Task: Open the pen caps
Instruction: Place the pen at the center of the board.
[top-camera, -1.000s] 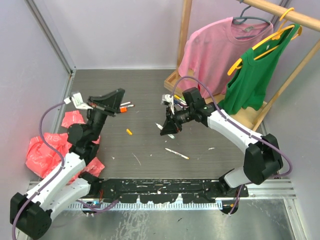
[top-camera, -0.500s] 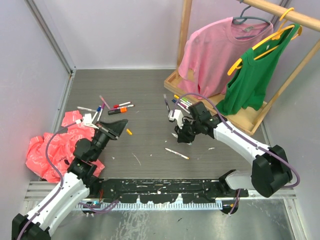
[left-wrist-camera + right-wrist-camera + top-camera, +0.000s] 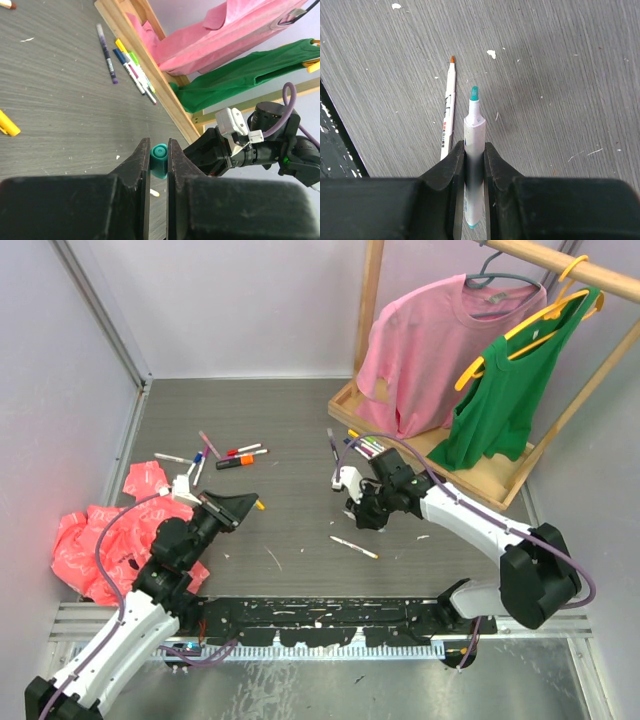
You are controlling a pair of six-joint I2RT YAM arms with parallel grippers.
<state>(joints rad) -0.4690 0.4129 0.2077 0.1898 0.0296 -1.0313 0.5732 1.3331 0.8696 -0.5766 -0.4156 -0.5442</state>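
Two claws: both are gripping narrowly, the left claw [image 3: 158,146] pinching a teal cap [image 3: 159,162] and the right claw [image 3: 474,150] clamping a teal-tipped pen [image 3: 474,127] by its white barrel.
Where the cap is sitting: between the left fingertips, above the surface [image 3: 60,100] and well apart from the pen it seems to be matching.
Risk at the cap: it is riding right at the fingertips, so I judge a quick swing could be popping it out and sending it rolling among the clutter.
Risk at the pen: its bare nib is aiming at the surface. Lowering without tilting is likely to be marking the surface or crushing the nib, and a careless release could be letting it roll.
Pen axis: it is running along the right fingers, nib leading outward and down, tail toward the wrist.
Loose pen [image 3: 448,115]: it is lying uncapped just beside the held one, nearly parallel, its orange nib pointing the same way.
Far pens [image 3: 134,74]: several are lying against the wooden rack base [image 3: 175,107], coloured ends showing.
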